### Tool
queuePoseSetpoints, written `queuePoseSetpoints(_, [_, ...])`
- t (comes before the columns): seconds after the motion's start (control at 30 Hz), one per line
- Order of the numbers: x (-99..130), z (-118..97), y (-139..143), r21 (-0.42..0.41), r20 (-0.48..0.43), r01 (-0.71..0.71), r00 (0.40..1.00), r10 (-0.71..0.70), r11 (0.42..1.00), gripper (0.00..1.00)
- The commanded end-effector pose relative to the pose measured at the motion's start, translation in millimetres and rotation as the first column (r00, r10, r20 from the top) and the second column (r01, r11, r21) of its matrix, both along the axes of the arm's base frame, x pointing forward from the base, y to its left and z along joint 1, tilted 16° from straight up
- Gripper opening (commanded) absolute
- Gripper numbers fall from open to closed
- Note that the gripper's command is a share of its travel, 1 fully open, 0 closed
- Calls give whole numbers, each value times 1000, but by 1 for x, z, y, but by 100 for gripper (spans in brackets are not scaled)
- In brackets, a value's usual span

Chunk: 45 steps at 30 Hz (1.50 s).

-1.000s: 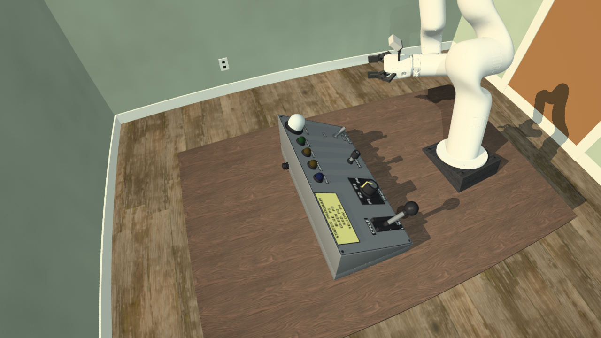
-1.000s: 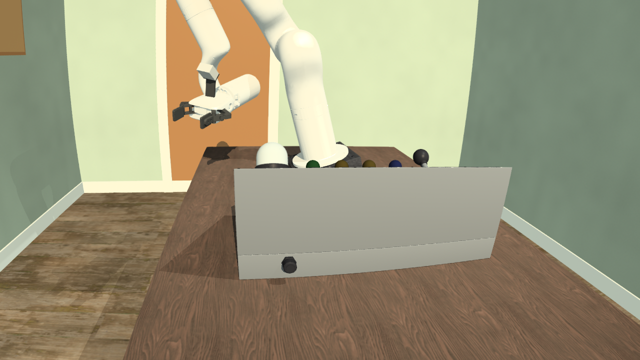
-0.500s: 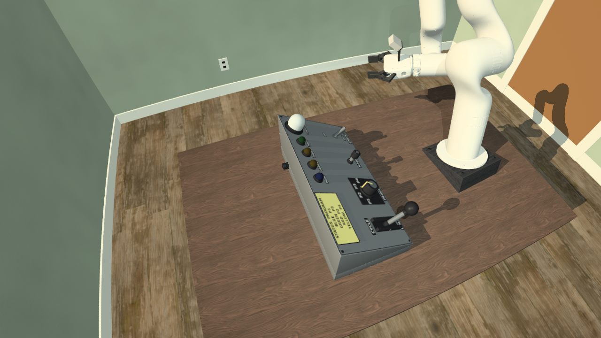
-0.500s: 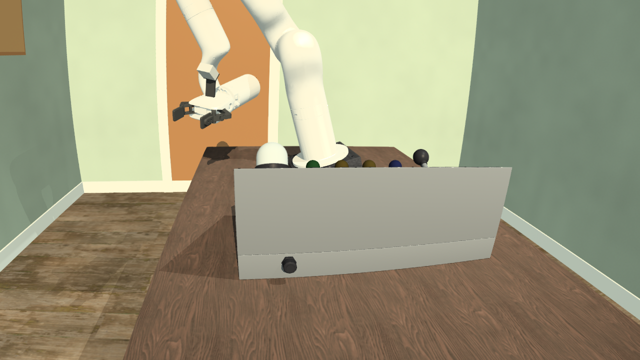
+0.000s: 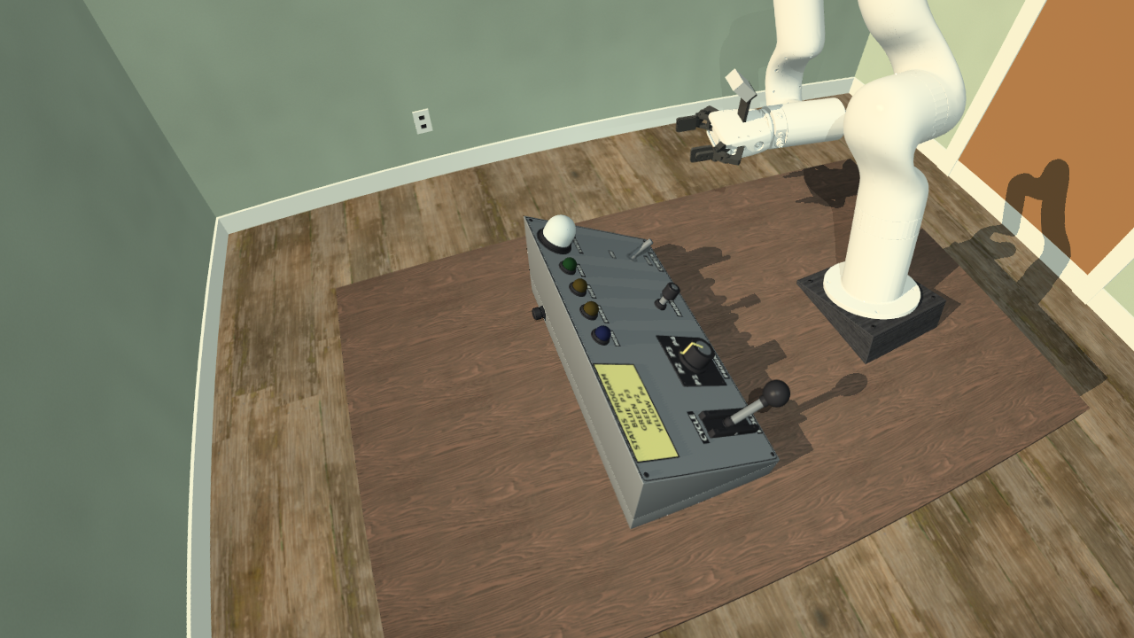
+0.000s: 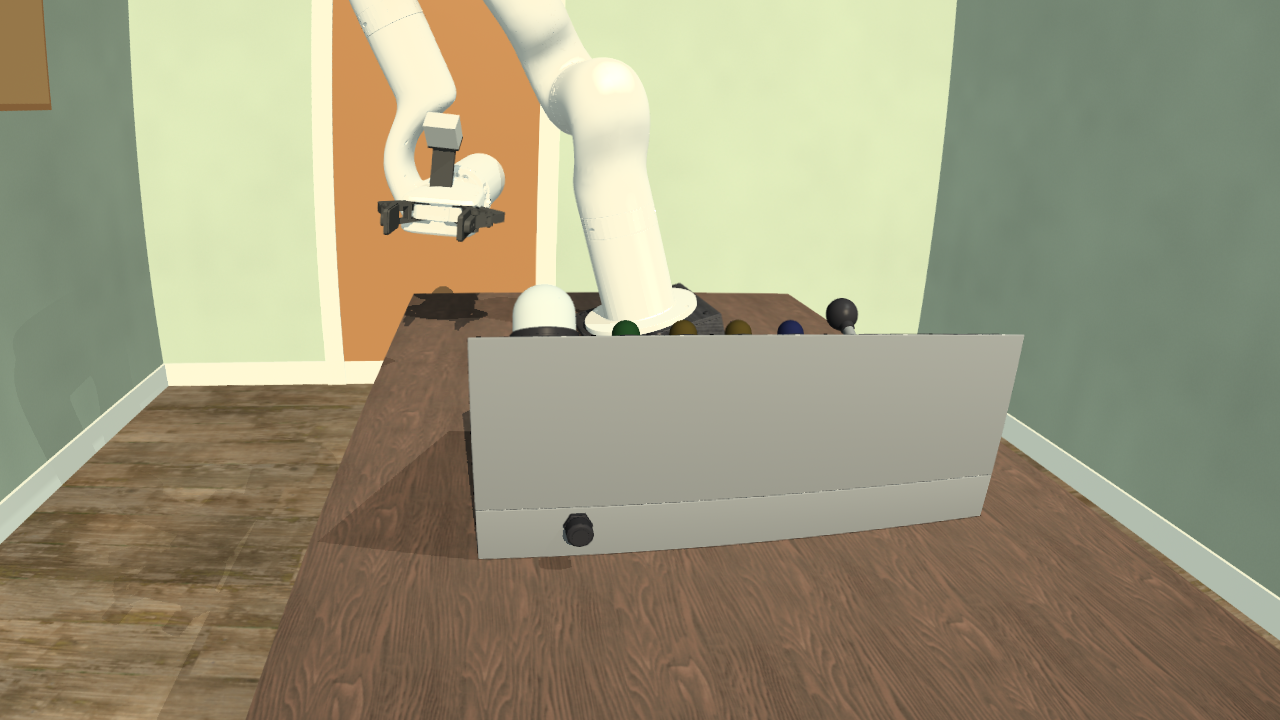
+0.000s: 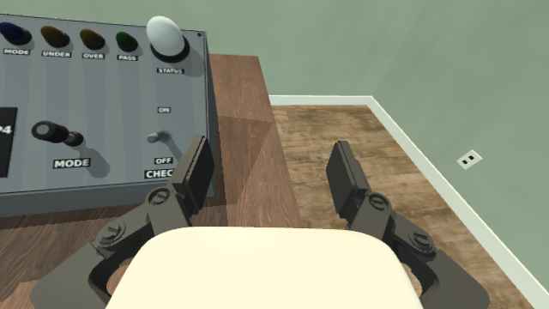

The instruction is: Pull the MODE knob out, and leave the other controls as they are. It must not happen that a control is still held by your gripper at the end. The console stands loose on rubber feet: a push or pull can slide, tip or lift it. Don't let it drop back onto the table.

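The grey console (image 5: 626,317) (image 6: 742,411) (image 7: 107,107) stands on the brown table (image 5: 444,444). Its small black MODE knob (image 5: 667,295) (image 7: 53,132) sticks out of the sloped panel above a MODE label. In the exterior view the console's back hides it. My gripper (image 5: 691,138) (image 6: 427,219) (image 7: 271,153) is open and empty. It hangs in the air beyond the console's end with the white dome, well above the table and well off from the knob. In the wrist view the knob lies to the left of the left finger.
Other controls on the panel are a white STATUS dome (image 5: 558,229) (image 7: 165,34), a CHECK toggle (image 5: 640,250) (image 7: 158,137), coloured lamps (image 5: 567,265), a rotary selector (image 5: 697,356) and a ball-ended lever (image 5: 775,393). A black knob (image 6: 578,530) sits on the back. The arm's base (image 5: 872,309) stands beside the console.
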<state>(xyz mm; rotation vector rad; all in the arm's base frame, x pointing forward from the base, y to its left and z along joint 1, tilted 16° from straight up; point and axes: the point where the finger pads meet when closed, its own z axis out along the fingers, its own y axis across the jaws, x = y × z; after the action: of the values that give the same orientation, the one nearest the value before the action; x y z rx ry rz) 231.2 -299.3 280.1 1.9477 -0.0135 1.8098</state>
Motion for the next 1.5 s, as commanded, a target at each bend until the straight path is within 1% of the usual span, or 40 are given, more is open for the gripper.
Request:
queuePoseSetpoints(0.0, [41,5,44,9,16,-222,975,222,975,100])
queuePoseSetpoints(0.03, [41,5,44,9,16,-222,975,222,975,100])
queuePoseSetpoints(0.07, [53,6,65,13,20,-310,951,310,951,100])
queuePoseSetpoints(0.1, [53,6,65,13,20,-310,951,310,951,100])
queuePoseSetpoints(0.13, [64,8,87,17,24,-402,915,402,915,100])
queuePoseSetpoints(0.17, [64,8,87,17,24,-402,915,402,915,100])
queuePoseSetpoints(0.2, [73,9,112,20,27,-496,868,496,868,100])
queuePoseSetpoints(0.23, [73,9,112,20,27,-496,868,496,868,100])
queuePoseSetpoints(0.27, [81,10,138,24,29,-590,807,589,807,100])
queuePoseSetpoints(0.3, [81,10,138,24,29,-590,807,589,807,100])
queuePoseSetpoints(0.33, [85,11,166,28,29,-681,732,680,732,100])
queuePoseSetpoints(0.37, [85,11,166,28,29,-681,732,680,732,100])
queuePoseSetpoints(0.4, [87,12,194,33,28,-766,643,765,642,100])
queuePoseSetpoints(0.47, [87,12,194,33,28,-766,643,765,642,100])
queuePoseSetpoints(0.5, [85,12,223,38,26,-842,539,842,538,100])
queuePoseSetpoints(0.53, [85,12,223,38,26,-842,539,842,538,100])
queuePoseSetpoints(0.57, [80,12,252,43,22,-906,422,906,421,100])
queuePoseSetpoints(0.6, [80,12,252,43,22,-906,422,906,421,100])
queuePoseSetpoints(0.63, [72,12,279,49,16,-947,320,947,319,100])
queuePoseSetpoints(0.67, [72,12,279,50,16,-955,293,956,291,100])
queuePoseSetpoints(0.7, [60,11,305,55,9,-978,203,979,202,100])
queuePoseSetpoints(0.73, [60,11,305,58,8,-987,154,988,153,100])
queuePoseSetpoints(0.77, [45,10,328,62,1,-995,78,997,78,100])
queuePoseSetpoints(0.8, [45,10,328,66,-2,-998,14,1000,14,100])
queuePoseSetpoints(0.83, [28,8,349,70,-9,-996,-50,999,-50,100])
queuePoseSetpoints(0.87, [28,8,349,75,-12,-991,-116,993,-114,100])
queuePoseSetpoints(0.9, [9,6,365,80,-20,-981,-180,983,-178,100])
queuePoseSetpoints(0.97, [9,6,365,89,-27,-954,-289,957,-286,100])
queuePoseSetpoints(1.03, [9,6,365,89,-27,-954,-289,957,-286,100])
queuePoseSetpoints(1.07, [-12,4,378,104,-42,-898,-433,901,-427,100])
queuePoseSetpoints(1.1, [-33,1,386,111,-53,-861,-505,862,-497,100])
queuePoseSetpoints(1.13, [-33,1,386,116,-56,-841,-537,841,-529,100])
queuePoseSetpoints(1.17, [-53,-2,390,121,-66,-810,-584,809,-574,100])
queuePoseSetpoints(1.23, [-53,-2,390,138,-75,-727,-685,725,-673,100])
queuePoseSetpoints(1.27, [-72,-5,391,145,-86,-683,-730,678,-716,100])
queuePoseSetpoints(1.3, [-72,-5,391,154,-90,-635,-772,629,-757,100])
queuePoseSetpoints(1.33, [-89,-9,387,162,-101,-586,-810,577,-794,100])
queuePoseSetpoints(1.4, [-89,-9,387,182,-111,-484,-875,471,-856,100])
queuePoseSetpoints(1.43, [-103,-12,380,192,-123,-426,-904,409,-884,100])
queuePoseSetpoints(1.47, [-103,-12,380,203,-127,-370,-928,350,-907,100])
